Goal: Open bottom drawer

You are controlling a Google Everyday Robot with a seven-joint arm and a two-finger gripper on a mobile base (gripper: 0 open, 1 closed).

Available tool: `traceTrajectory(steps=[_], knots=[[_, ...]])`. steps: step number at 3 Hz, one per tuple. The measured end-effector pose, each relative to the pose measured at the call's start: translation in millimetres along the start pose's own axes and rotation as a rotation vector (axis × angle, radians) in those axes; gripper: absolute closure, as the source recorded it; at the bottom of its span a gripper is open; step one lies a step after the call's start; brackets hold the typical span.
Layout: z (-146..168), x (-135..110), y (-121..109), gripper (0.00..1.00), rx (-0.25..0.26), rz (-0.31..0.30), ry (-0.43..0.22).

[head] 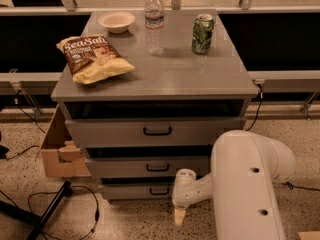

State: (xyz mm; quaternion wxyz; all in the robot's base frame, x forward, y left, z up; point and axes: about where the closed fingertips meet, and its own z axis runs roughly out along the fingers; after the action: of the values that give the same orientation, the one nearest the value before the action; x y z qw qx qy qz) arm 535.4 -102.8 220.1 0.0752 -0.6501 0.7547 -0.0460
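The bottom drawer (135, 190) is the lowest of 3 grey fronts under the desk's (170, 79) front edge, with a dark gap above it. Its black handle (160, 190) sits mid-front. The gripper (179, 216) hangs just right of that handle, below the front edge toward the front-right corner, pointing down at the floor and clear of the drawer. I cannot tell how far open it is, and nothing shows in its hold. The white arm (247, 184) rises to the right of it. On top, a chip bag (95, 59) lies near the left edge. A bowl (116, 21), bottle (154, 23) and can (202, 34) line the back edge. A box (55, 151) stands beside the left edge.
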Motion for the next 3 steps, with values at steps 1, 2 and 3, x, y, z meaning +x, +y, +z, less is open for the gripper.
traceTrajectory(steps=[1, 2, 3], knots=[[11.4, 4.4, -11.4, 0.00, 0.028, -0.022, 0.017], [24.2, 10.9, -19.6, 0.00, 0.051, -0.017, 0.016], [38.7, 14.9, -28.6, 0.00, 0.071, 0.006, 0.000]])
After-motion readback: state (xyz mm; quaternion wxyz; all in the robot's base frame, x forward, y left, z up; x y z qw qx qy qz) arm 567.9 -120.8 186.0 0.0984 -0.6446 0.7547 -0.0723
